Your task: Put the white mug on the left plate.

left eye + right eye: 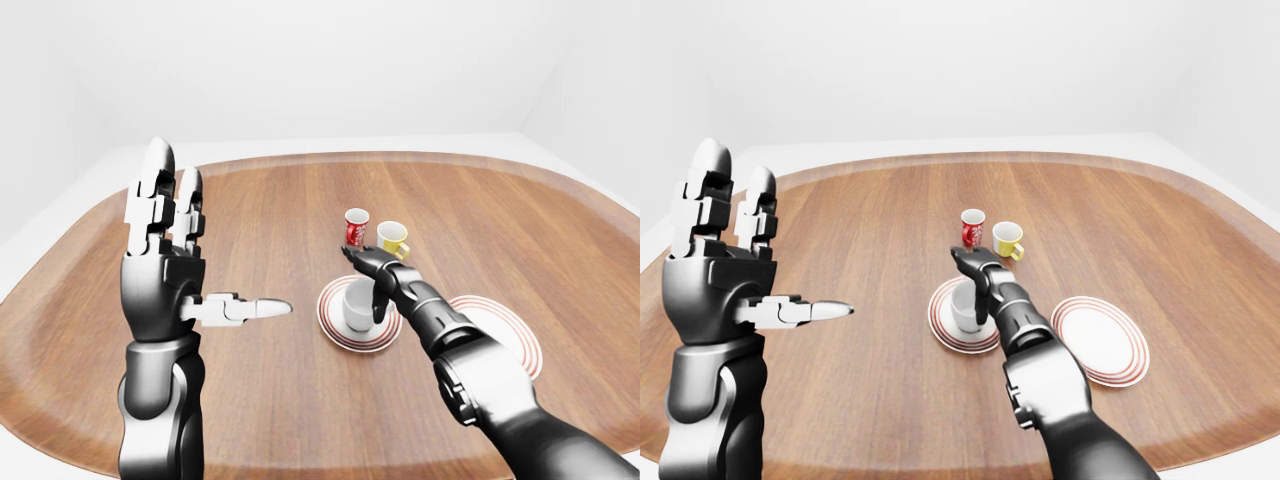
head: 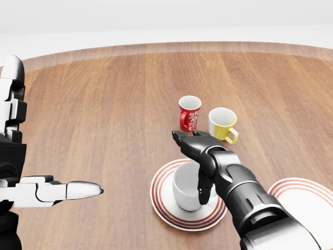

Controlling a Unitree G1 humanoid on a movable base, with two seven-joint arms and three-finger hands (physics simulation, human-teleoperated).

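The white mug [image 2: 187, 194] stands upright on the left plate [image 2: 162, 200], on the wooden bench [image 2: 104, 114]. The right hand [image 2: 200, 156] hangs just above it with fingers spread; one finger [image 2: 203, 194] points down beside the rim, and whether it touches is hard to tell. The left hand [image 1: 165, 260] is raised well to the left, wide and empty, palm upright. A red mug [image 2: 189, 113] and a yellow mug [image 2: 222, 125] stand near each other above the plate in the head view. The right plate [image 1: 1102, 340] is bare.
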